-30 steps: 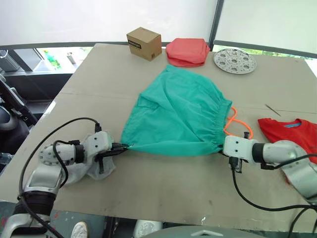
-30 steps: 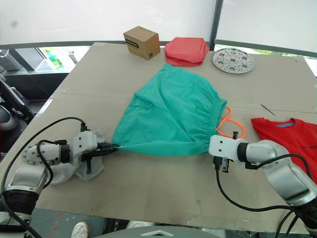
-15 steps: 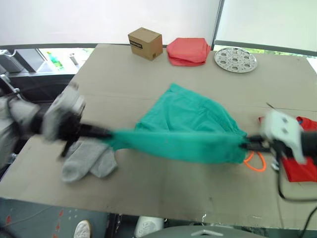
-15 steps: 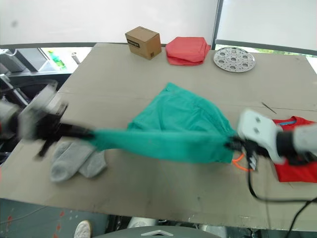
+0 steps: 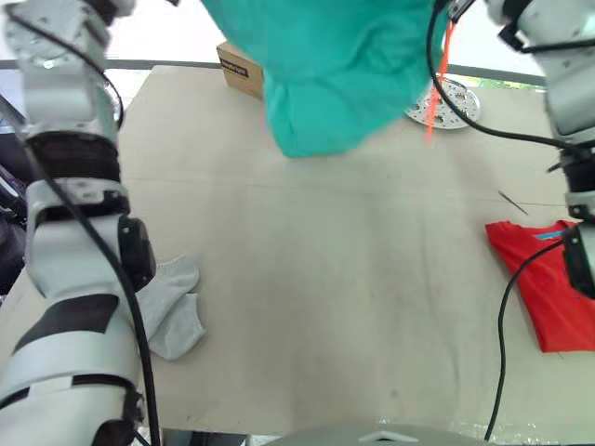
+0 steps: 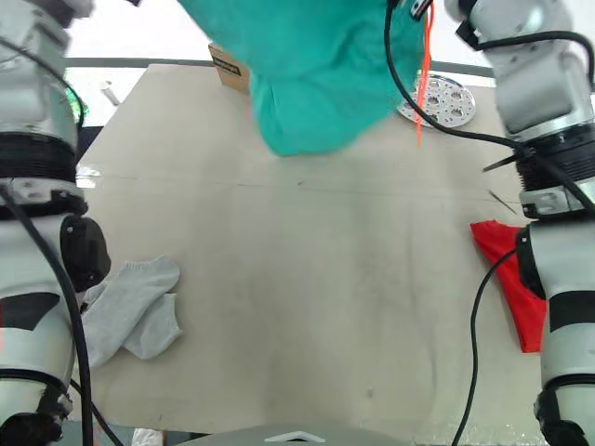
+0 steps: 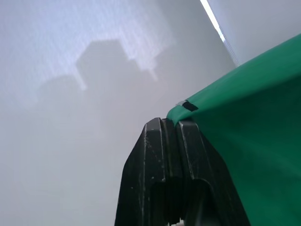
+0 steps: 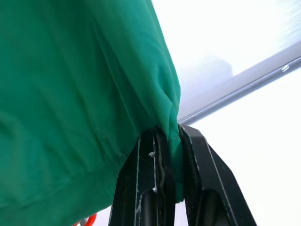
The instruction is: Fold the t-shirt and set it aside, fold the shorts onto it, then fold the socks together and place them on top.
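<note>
The shorts (image 5: 335,65) hang at the top centre of your head view, clear of the table (image 5: 353,279), stretched between your left gripper (image 7: 171,123) and right gripper (image 8: 169,134), each pinched tight on an edge of the fabric.

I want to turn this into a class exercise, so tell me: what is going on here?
The robot holds the teal shorts up in the air above the table, left gripper and right gripper each clamped on an edge. The orange drawstring dangles from them. The red t-shirt lies at the table's right edge and the grey socks at its left.
</note>
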